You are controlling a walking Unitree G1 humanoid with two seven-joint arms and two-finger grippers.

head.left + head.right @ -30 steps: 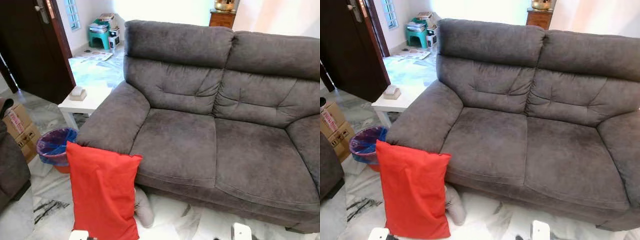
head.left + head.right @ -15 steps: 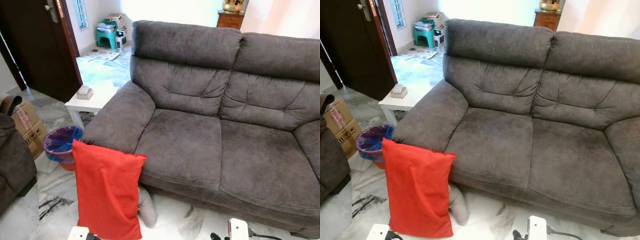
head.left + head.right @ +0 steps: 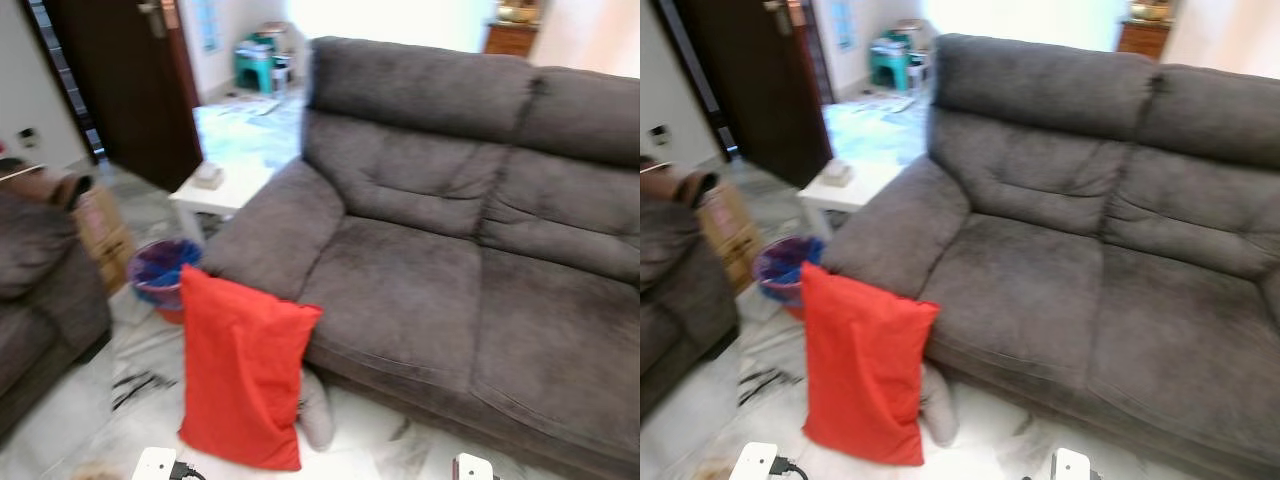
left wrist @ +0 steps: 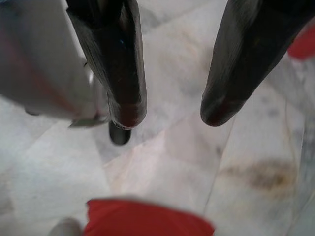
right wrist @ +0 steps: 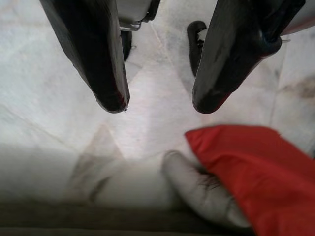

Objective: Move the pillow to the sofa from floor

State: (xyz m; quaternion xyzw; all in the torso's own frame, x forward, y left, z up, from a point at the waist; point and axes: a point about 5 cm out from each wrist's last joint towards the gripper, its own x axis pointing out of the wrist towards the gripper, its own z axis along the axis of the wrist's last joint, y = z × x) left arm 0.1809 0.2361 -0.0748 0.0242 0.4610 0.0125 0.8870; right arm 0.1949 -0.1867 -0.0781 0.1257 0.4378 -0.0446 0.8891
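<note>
A red pillow (image 3: 243,368) stands upright on the marble floor, leaning against the front of the grey sofa (image 3: 440,260) below its left armrest. A small grey cushion (image 3: 316,410) lies on the floor behind the pillow's lower right corner. In the left wrist view my left gripper (image 4: 170,110) hangs open above bare floor, with an edge of the red pillow (image 4: 147,219) beyond it. My right gripper (image 5: 157,101) is open too, over the floor near the red pillow (image 5: 251,172) and the grey cushion (image 5: 197,189). Both arms hang low, apart from the pillow.
A blue-lined bin (image 3: 160,275) and a white side table (image 3: 215,190) stand left of the sofa. A cardboard box (image 3: 100,225) and another dark sofa (image 3: 40,290) are at far left. A dark door (image 3: 130,80) stands open behind.
The whole picture has shifted right, so the camera has turned left. The pillow and sofa have not moved, and both grippers remain open.
</note>
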